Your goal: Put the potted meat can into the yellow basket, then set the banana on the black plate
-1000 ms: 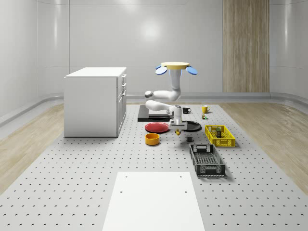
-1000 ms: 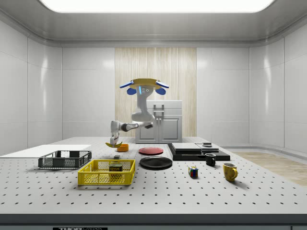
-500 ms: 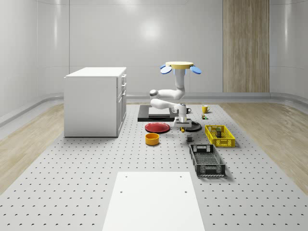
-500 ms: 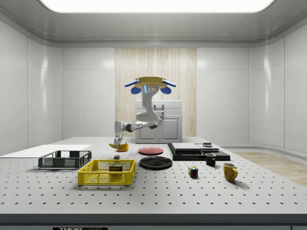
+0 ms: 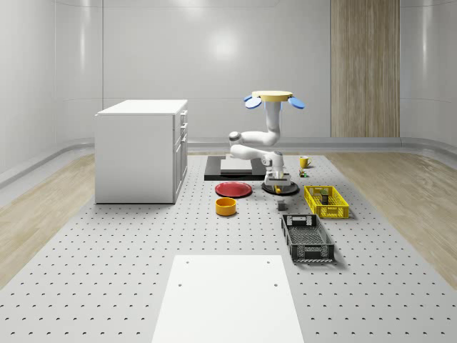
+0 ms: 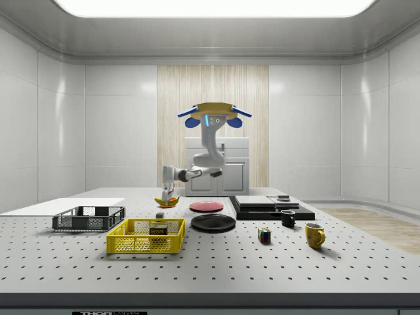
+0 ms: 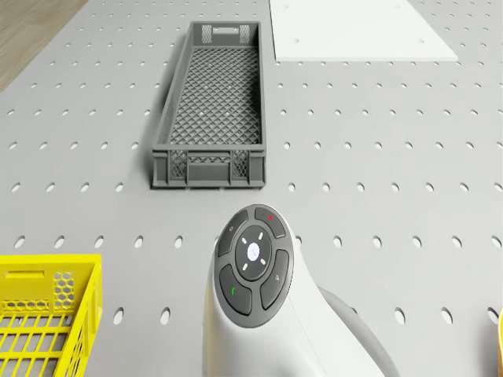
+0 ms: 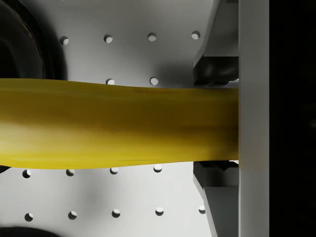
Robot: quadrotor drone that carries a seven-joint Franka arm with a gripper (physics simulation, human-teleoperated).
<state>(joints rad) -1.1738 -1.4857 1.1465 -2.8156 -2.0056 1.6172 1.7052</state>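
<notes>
The banana (image 8: 118,123) hangs clamped crosswise in the gripper (image 8: 217,121), one finger (image 8: 216,66) pressed against each side of it. In the side view the banana (image 6: 165,201) is held clear above the perforated table (image 6: 216,262), to the left of the black plate (image 6: 213,222) in that picture. In the whole-scene view the gripper (image 5: 275,183) sits low in front of the black plate (image 5: 289,189), and the wrist view catches a dark curved rim of the plate (image 8: 19,44) beside the banana's far end.

The potted meat can (image 6: 157,230) already lies inside the yellow basket (image 6: 146,236), which stands on the table near the front in the side view. In the whole-scene view the yellow basket (image 5: 325,201) lies to the right of the black plate.

The drone (image 6: 212,113) hovers high above the table, roughly over the plates, with the arm (image 6: 205,157) bending down and out to the gripper.

Around them: a red plate (image 5: 233,189) beside the black one, an orange bowl (image 5: 226,206) in front of it, a grey crate (image 7: 212,102) nearer the white panel (image 5: 226,300), a white cabinet (image 5: 141,150), a black mug (image 6: 287,218), a yellow mug (image 6: 314,234) and a colour cube (image 6: 264,235).
</notes>
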